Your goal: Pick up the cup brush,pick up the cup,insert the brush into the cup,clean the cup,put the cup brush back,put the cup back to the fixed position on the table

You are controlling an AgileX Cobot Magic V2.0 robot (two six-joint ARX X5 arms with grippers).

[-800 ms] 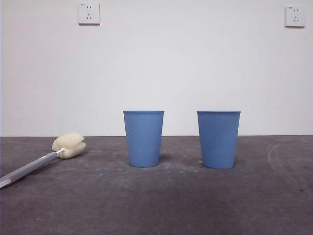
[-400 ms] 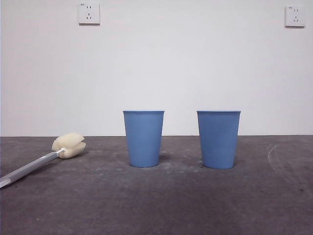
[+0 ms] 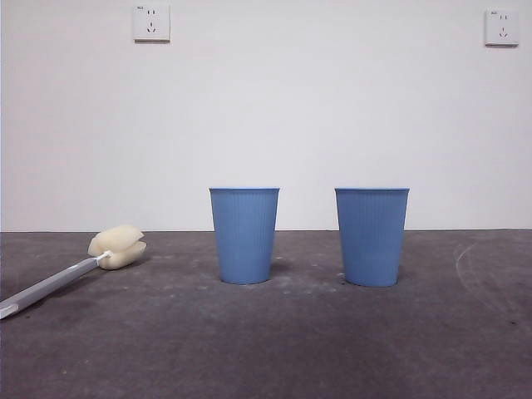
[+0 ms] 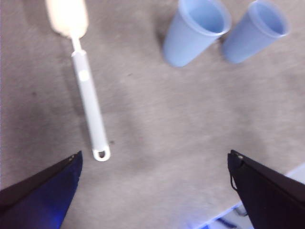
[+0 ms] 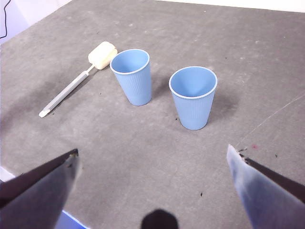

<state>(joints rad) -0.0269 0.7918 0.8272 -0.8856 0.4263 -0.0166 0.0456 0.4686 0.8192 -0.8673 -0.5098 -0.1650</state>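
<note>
Nothing is lifted yet, so the step in hand is picking up the cup brush (image 3: pixel 75 268). It lies flat on the worktop (image 3: pixel 274 349) at about 9 o'clock from the two cups in the front view, well apart from them, with its sponge head toward the back wall and its handle running toward the near edge.

The left pincer (image 4: pixel 152 191) hangs above the worktop with its jaws spread wide and nothing between them; the looped handle end lies just beyond one jaw in its wrist view. The right pincer (image 5: pixel 152 191) is also wide open and empty, looking down on both cups.

A good grasp would likely drop the left pincer squarely across the thin handle, mid-length rather than at the tip, jaws at right angles to the shaft so that it does not roll or pivot.

The cup (image 3: pixel 243 235) nearer the brush and the second cup (image 3: pixel 371 236) at its 3 o'clock both stand upright, apart. The right wrist view shows both interiors empty.
</note>
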